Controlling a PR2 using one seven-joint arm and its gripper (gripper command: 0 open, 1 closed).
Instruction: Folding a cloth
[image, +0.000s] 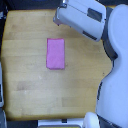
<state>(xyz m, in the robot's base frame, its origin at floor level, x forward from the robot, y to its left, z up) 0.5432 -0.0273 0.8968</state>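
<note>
The cloth (55, 53) is a pink-magenta rectangle lying flat on the wooden table (25, 75), a little left of centre and longer top to bottom. The white arm (82, 17) reaches in from the exterior view's right across the table's top edge. Its grey tip, the gripper (57, 19), sits above and just right of the cloth, apart from it. The fingers are too blurred and too hidden by the forearm to make out.
The robot's white body (116, 75) fills the exterior view's right side and overlaps the table's right edge. A white rounded part (91, 120) shows at the bottom edge. Dark floor borders the table on the left.
</note>
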